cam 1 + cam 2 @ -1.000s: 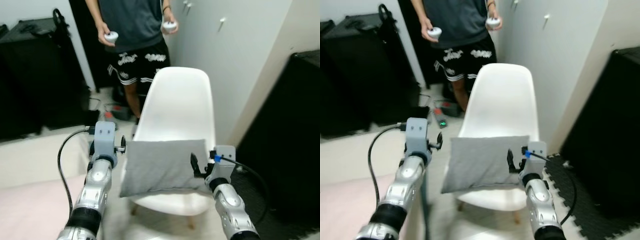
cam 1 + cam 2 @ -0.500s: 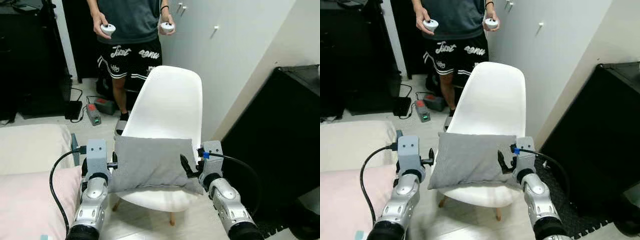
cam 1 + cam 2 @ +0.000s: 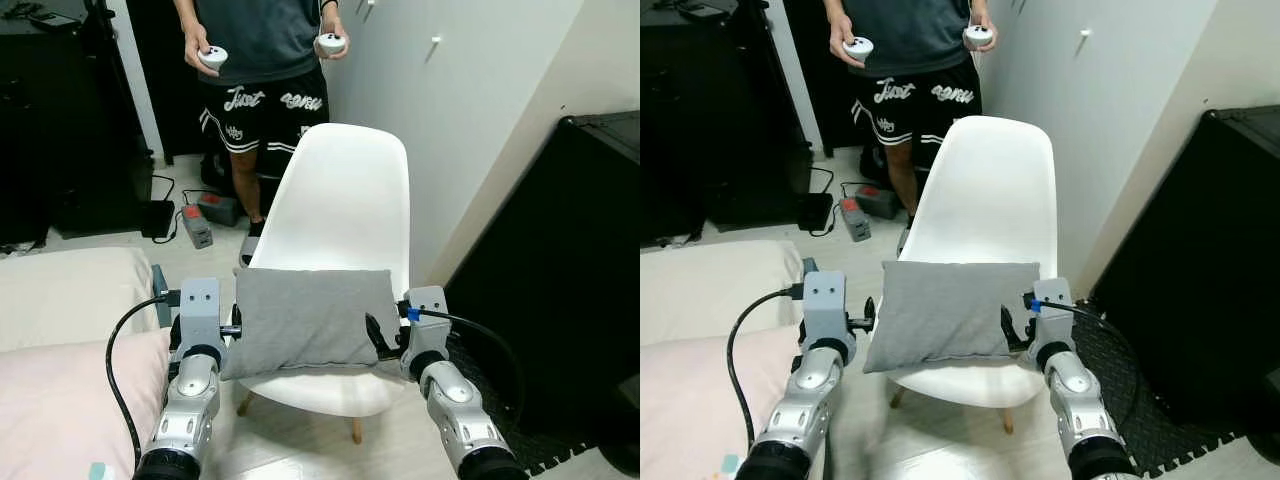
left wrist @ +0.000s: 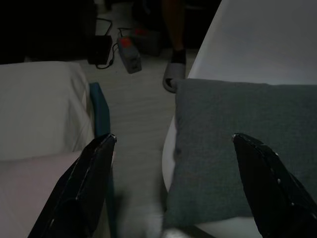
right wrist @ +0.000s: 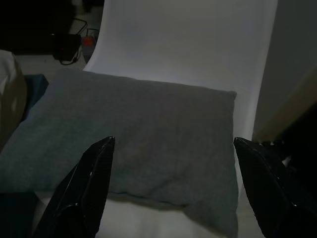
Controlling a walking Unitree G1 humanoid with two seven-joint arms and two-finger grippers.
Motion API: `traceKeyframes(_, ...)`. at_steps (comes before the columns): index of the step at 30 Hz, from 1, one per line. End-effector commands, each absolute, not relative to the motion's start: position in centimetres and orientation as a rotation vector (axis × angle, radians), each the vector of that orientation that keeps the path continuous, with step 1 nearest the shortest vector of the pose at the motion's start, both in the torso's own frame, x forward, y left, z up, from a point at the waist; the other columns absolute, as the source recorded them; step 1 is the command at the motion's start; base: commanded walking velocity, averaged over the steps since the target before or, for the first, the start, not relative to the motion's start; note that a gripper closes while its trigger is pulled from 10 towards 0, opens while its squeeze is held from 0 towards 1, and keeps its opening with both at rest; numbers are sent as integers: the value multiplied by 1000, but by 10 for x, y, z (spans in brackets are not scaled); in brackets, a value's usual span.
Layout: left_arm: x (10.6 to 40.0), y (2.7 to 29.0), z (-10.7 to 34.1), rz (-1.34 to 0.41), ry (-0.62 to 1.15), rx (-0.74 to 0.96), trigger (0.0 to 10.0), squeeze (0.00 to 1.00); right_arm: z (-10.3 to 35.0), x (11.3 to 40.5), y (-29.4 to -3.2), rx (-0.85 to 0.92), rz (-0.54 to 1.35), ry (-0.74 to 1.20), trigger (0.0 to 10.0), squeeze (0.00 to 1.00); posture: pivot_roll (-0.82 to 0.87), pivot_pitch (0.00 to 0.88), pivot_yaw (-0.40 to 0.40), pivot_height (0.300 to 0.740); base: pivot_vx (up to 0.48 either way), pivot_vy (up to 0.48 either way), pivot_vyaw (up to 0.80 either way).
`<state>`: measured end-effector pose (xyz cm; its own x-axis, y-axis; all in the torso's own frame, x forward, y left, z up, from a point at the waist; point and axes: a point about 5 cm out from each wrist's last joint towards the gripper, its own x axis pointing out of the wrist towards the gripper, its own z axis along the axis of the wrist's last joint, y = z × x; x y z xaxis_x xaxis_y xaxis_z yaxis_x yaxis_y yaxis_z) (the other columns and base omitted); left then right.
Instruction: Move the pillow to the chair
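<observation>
Head views: grey pillow lay on the white chair seat, long axis across it, left gripper and right gripper flanking its ends, about equally near. Wrist views: both jaws stood spread wide, nothing between them, pillow ahead; left fingers.

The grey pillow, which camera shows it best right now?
The right eye view: the whole grey pillow shows, lying on the white chair between both grippers. The left eye view is nearly as good. The right wrist view shows most of it, dim; the left wrist view one end.
</observation>
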<state>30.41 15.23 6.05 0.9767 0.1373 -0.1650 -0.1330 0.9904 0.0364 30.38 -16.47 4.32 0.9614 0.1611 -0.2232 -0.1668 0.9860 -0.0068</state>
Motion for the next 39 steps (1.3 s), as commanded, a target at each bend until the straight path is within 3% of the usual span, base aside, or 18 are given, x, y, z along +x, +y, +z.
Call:
traceKeyframes(1, 304, 147, 60, 111, 176, 31, 10000, 0, 36, 298, -168, -15, 148, 252, 10000, 0, -44, 99, -40, 740, 0, 0, -800)
traceKeyframes(25, 305, 150, 64, 107, 164, 45, 10000, 0, 33, 297, -163, 5, 144, 257, 10000, 0, -24, 92, -36, 740, 0, 0, -800)
traceKeyframes(39, 299, 163, 47, 114, 242, 114, 10000, 0, 11, 287, -180, 10, 27, 366, 10000, 0, -5, 99, -21, 740, 0, 0, -800)
